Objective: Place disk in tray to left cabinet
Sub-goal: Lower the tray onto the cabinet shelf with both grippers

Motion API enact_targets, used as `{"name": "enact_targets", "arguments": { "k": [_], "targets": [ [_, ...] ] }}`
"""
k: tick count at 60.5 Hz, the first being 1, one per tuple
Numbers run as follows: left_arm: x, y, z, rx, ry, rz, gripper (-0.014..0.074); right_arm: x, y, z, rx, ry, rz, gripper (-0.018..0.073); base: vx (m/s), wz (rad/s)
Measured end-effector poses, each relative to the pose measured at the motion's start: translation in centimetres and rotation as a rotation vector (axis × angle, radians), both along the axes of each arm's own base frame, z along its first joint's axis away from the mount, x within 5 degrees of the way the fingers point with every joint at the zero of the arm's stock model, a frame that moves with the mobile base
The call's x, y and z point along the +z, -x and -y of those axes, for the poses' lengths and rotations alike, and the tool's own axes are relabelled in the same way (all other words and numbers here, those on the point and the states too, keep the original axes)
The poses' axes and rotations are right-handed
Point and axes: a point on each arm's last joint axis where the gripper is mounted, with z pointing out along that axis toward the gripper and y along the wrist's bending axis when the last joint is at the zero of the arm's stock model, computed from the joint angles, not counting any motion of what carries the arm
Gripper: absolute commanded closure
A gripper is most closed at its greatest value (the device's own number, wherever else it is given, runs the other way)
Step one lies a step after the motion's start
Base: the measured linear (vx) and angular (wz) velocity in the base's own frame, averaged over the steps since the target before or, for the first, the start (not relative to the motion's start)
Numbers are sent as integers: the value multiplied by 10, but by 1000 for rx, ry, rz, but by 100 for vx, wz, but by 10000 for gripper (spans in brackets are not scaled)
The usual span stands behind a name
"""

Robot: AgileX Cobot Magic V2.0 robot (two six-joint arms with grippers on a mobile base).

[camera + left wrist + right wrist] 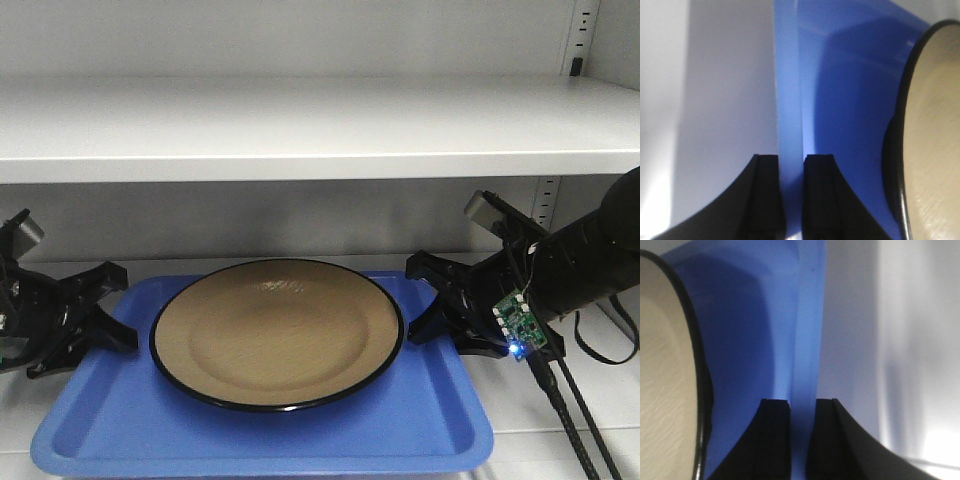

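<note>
The tan disk (278,330) with its thin black rim lies flat in the blue tray (250,440), inside the white cabinet below a shelf (300,120). My left gripper (118,305) is shut on the tray's left rim. My right gripper (420,300) is shut on the tray's right rim. In the left wrist view my gripper (791,157) has the tray's rim (788,100) filling the gap between the jaws, with the disk (935,140) to the right. In the right wrist view my gripper (803,401) pinches the rim (807,330), with the disk (662,365) to the left.
The white shelf runs across just above the tray and arms. The cabinet's back wall stands close behind the tray. Perforated support strips (580,35) run down the right inner wall. The white lower shelf surface (560,400) shows beside the tray at right.
</note>
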Motion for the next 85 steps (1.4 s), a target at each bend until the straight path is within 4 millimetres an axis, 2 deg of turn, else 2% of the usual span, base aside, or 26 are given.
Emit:
{"name": "enact_targets", "arguments": {
  "k": [11,28,39,49,50,51,58,70,85],
  "targets": [
    [-3,-12,-1,55,28,41,595,-14,-14,-2,-5,7,19,563,0,0],
    [-34,-33,1,67,26,-40,574,-39,-33,-4,-23,20,12,540,0,0],
    [-48,-40,2,45,10,-64,504,-50,-39,-5,-27,29,-3,479,0,0],
    [-53,-44,2,5,-18,-32,384,-55,-41,-5,-29,40,-6,366,0,0],
    [-54,-45,2,3,-18,-30,370,-55,-42,-5,-31,40,-4,353,0,0],
    [-56,-47,3,-1,-28,-13,257,-55,-42,-4,-28,47,6,241,0,0],
    [-56,-48,5,-6,-34,-6,185,-55,-42,-7,-6,55,18,180,0,0],
    [-56,-47,8,-17,-43,-4,155,-51,-40,-4,-4,51,31,163,0,0],
    [-48,-47,-3,20,-35,25,156,-30,-38,19,-69,16,68,163,0,0]
  ]
}}
